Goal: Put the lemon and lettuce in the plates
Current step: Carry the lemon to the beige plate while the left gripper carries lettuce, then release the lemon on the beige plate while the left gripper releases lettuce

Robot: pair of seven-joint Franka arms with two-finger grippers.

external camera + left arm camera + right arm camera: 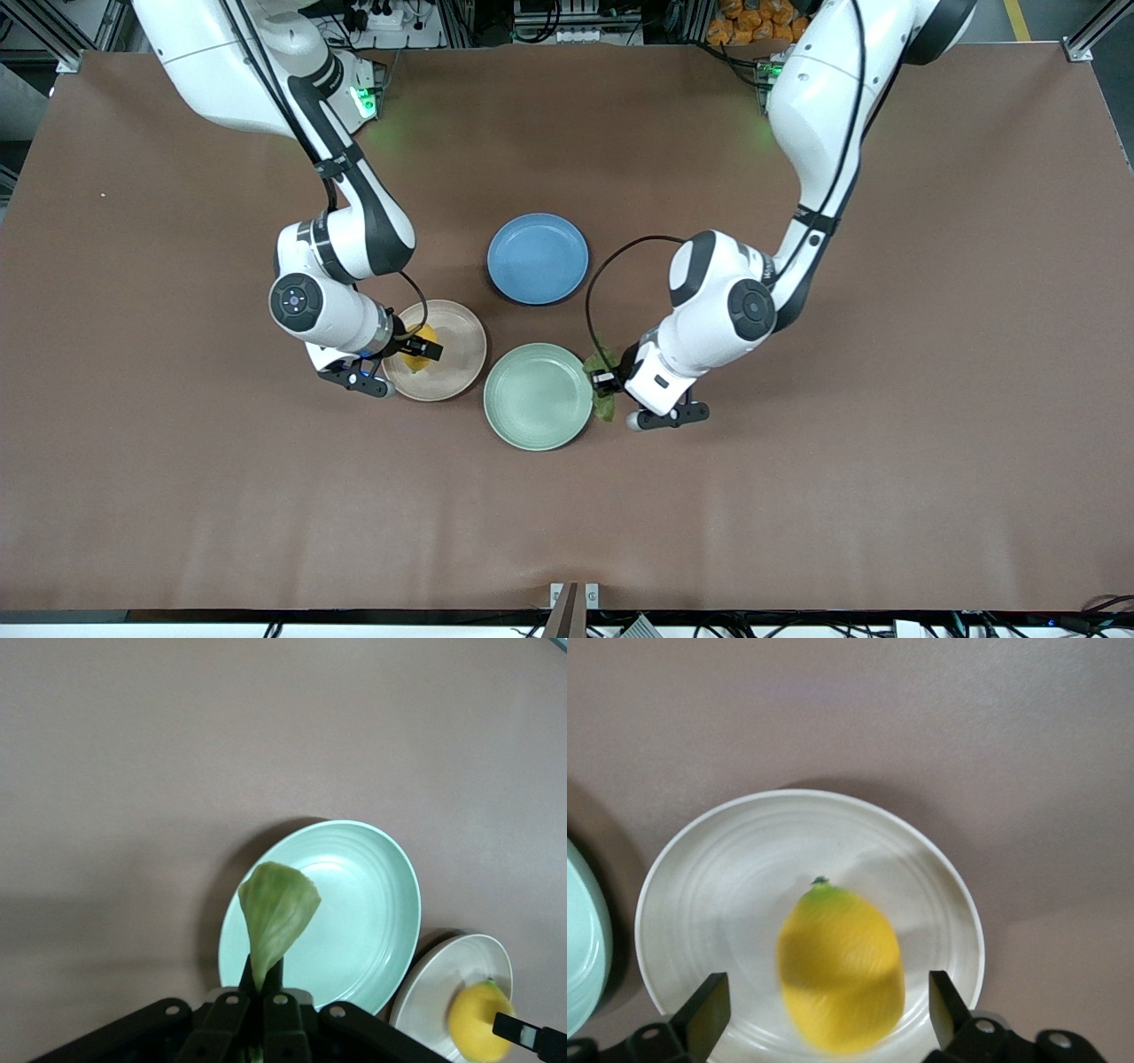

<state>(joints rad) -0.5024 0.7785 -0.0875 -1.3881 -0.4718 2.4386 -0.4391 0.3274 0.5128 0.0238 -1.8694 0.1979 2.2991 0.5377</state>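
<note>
1. the lemon (842, 967) is over the beige plate (461, 354), between the spread fingers of the right gripper (416, 347); neither finger touches it in the right wrist view, and whether it rests on the plate or hangs above it i cannot tell.
2. the lettuce (275, 917) is pinched by its stem in the closed left gripper (605, 383) and hangs at the rim of the mint plate (536, 399), at that plate's 3 o'clock in the front view.
3. in the front view the beige plate sits at about 10 o'clock from the mint plate, the two rims nearly touching.
4. a blue plate (538, 258) sits at 12 o'clock from the mint plate, farther from the front camera, on the brown table (886, 443).
</note>
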